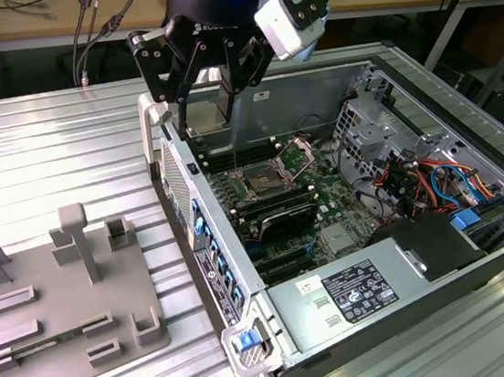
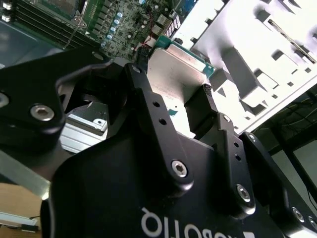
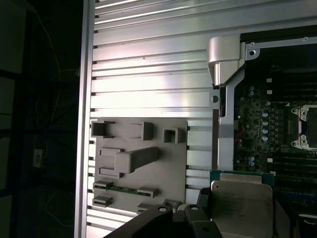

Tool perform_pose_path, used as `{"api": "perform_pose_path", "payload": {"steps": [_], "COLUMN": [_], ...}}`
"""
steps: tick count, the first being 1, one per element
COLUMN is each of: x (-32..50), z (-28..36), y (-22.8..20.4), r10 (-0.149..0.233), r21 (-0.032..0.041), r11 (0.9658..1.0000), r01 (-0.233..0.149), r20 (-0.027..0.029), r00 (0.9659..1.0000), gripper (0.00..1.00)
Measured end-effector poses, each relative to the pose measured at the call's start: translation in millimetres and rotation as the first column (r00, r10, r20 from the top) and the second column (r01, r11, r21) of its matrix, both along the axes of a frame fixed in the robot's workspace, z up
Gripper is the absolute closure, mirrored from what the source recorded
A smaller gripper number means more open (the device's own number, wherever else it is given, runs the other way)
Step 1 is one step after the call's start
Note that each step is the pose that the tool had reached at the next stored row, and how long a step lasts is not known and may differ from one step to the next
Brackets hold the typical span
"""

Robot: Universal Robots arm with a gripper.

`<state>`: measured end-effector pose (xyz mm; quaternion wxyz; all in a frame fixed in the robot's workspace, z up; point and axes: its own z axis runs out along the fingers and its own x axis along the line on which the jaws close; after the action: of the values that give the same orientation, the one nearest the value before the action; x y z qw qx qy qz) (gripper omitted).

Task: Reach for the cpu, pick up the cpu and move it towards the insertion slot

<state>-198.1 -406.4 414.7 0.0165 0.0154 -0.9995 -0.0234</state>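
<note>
Item: cpu (image 2: 181, 67), clamped by its edges in the claw (image 2: 168, 106), carried above the rear wall of the open computer case (image 1: 481, 257). Step judged: transport. Insertion slot (image 1: 265, 185) lies lower on the motherboard, well apart; approach calls for level alignment.

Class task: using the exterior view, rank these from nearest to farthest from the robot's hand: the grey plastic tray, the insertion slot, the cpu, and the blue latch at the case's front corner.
1. The cpu, held in the hand above the case's rear edge.
2. The insertion slot, on the motherboard below the hand.
3. The grey plastic tray, on the table at the exterior view's left.
4. The blue latch, at the case's near corner.
</note>
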Motion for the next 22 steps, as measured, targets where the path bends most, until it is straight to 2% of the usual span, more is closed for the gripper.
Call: {"api": "perform_pose_path", "payload": {"steps": [5, 15, 22], "x": [2.1, 30.1, 46.0], "z": [-0.4, -2.4, -3.5], "y": [0.3, 1.5, 2.0], "r10": [0.0, 0.0, 0.0], "r21": [0.0, 0.0, 0.0], "r11": [1.0, 1.0, 1.0], "r01": [0.0, 0.0, 0.0], "r20": [0.0, 0.0, 0.0], "r00": [1.0, 1.0, 1.0], "gripper": [0.45, 0.45, 0.45]}}
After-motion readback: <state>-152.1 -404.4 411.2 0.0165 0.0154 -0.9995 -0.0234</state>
